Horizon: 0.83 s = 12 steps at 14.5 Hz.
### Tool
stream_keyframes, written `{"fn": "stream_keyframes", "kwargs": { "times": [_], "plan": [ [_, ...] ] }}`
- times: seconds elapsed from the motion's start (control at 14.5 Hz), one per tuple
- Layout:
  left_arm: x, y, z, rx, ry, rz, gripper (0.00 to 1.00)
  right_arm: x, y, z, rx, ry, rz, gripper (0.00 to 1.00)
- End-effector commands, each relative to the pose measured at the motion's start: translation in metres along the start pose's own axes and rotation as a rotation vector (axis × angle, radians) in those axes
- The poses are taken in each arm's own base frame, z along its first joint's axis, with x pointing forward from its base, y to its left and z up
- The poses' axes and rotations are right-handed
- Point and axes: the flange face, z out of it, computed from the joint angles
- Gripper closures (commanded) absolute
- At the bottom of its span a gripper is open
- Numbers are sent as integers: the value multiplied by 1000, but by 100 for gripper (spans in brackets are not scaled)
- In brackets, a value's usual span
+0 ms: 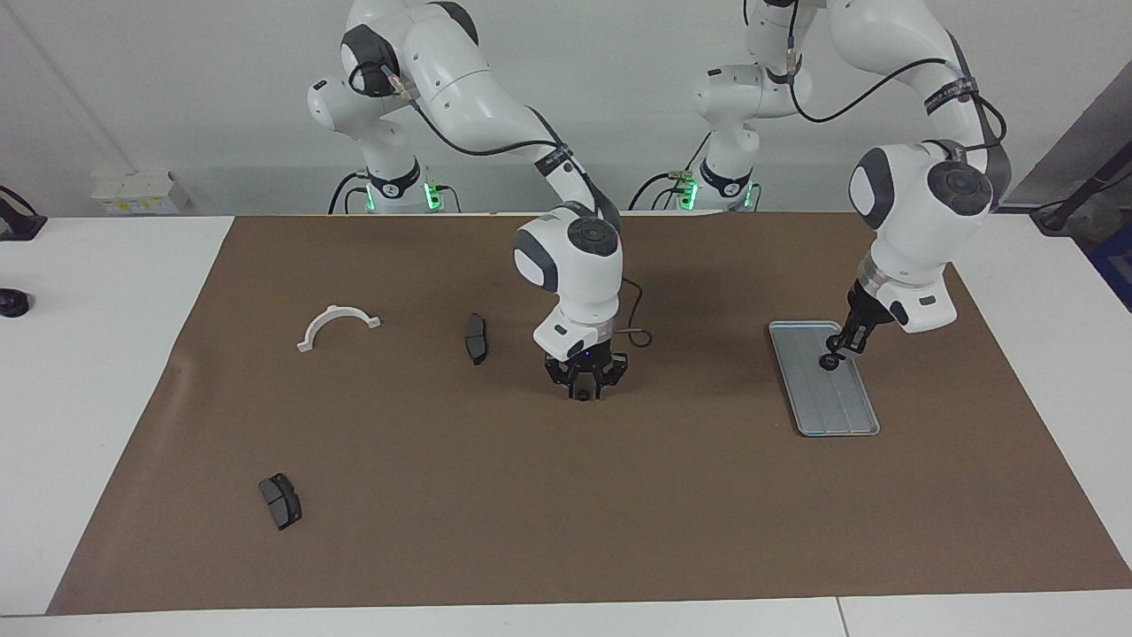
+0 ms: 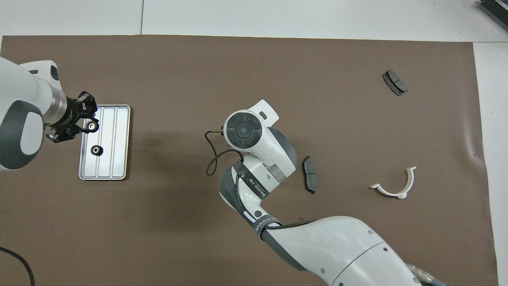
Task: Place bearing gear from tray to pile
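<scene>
Gear [image 2: 92, 126] pinched in raised left gripper [image 2: 88, 126] over tray [image 2: 121, 147]; right gripper [image 1: 583, 389] low, fingers unclear.

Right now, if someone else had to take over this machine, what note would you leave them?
Left tool: shut on a small black round metal gear, raised over the flat ribbed silver-grey metal tray at the left arm's end of the table.
Right tool: low over a second black gear lying on the brown mat mid-table; whether it grips it is unclear.
A third black gear lies in the tray.
Done: one gear lifted off the tray.
Left: carry it to the gear on the mat, release it, then fetch the one in the tray.
</scene>
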Motion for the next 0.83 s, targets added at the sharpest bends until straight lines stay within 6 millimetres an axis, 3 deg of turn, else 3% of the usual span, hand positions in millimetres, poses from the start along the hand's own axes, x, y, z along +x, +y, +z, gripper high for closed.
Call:
{"fn": "stream_keyframes", "kwargs": {
  "times": [0.0, 0.14, 0.34, 0.76],
  "plan": [
    [-36, 30, -28, 35, 1, 100, 100, -2, 5, -1, 10, 16, 0, 52],
    [-66, 46, -37, 43, -4, 150, 100, -5, 7, 3, 4, 9, 0, 53],
    [-71, 48, -38, 41, -3, 162, 100, -10, 10, 9, 11, 13, -6, 59],
    [-83, 53, -38, 42, -2, 184, 100, -6, 11, 7, 16, 20, -2, 95]
  ]
}}
